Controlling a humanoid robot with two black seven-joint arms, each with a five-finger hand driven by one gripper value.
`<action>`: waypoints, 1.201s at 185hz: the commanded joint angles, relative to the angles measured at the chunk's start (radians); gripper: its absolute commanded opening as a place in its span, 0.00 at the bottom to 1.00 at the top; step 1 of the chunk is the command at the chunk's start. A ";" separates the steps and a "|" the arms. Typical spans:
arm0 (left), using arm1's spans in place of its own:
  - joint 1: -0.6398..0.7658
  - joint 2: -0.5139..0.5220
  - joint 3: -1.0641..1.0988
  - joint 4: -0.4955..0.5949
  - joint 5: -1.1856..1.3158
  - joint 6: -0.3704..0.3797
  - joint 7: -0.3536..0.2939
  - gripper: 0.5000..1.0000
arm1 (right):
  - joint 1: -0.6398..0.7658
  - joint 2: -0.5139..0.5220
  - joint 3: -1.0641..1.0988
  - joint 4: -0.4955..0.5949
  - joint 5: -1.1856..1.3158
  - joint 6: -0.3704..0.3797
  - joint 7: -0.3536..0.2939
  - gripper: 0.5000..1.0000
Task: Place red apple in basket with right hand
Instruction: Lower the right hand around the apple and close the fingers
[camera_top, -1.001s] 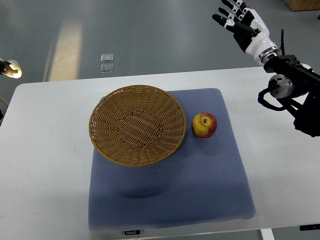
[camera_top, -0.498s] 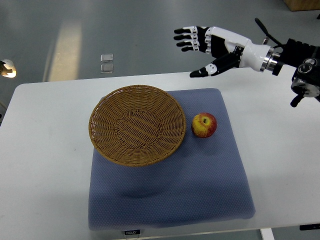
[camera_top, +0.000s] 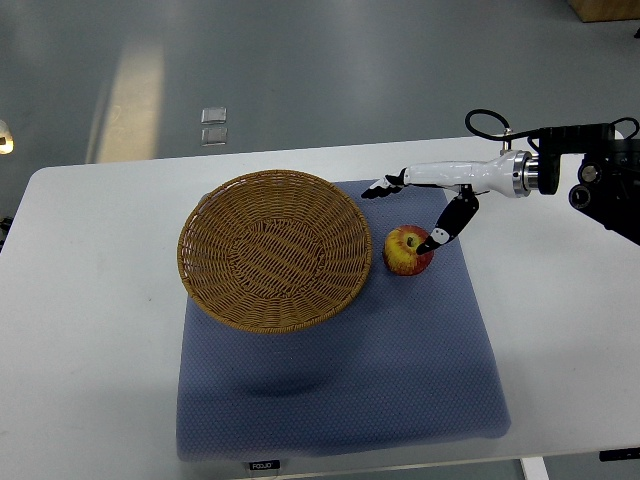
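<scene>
A blue mat (camera_top: 340, 390) is lying across the lower middle of the frame on a white desk (camera_top: 90, 340), its near edge carrying a small dark label at the bottom, too small to read. Further up, in the left centre, a round woven basket (camera_top: 273, 250) is sitting with its right part on the mat and its left rim hanging over the bare desk; nothing is lying inside it. Just beside the basket's right rim, a little apart from it, the red apple (camera_top: 406, 250) is resting on the mat, red with a yellow patch on its left face. The right hand (camera_top: 428, 195) is reaching in from the right edge of the frame, its white forearm running level toward the centre; the fingers (camera_top: 385, 186) are stretching out flat toward the upper left above the apple, and the thumb is angling down so that its dark tip is lying on or right against the apple's right side. The hand is spread and released, gripping nothing. Behind it, at the right edge, the arm's dark joints and a looped cable are showing. Beyond the desk's far edge, a grey floor (camera_top: 300, 60) is filling the top of the frame, with a small pale square object (camera_top: 213, 127) lying on it at upper left.
</scene>
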 joint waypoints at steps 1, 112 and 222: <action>0.000 0.000 0.000 0.000 0.000 0.000 0.000 1.00 | -0.002 0.001 -0.042 -0.002 -0.034 -0.050 -0.005 0.84; 0.000 0.000 0.000 0.001 0.000 0.000 0.000 1.00 | -0.022 0.028 -0.119 -0.068 -0.083 -0.165 -0.008 0.83; 0.000 0.000 0.000 0.000 0.000 0.000 0.000 1.00 | -0.027 0.039 -0.147 -0.075 -0.086 -0.191 -0.008 0.27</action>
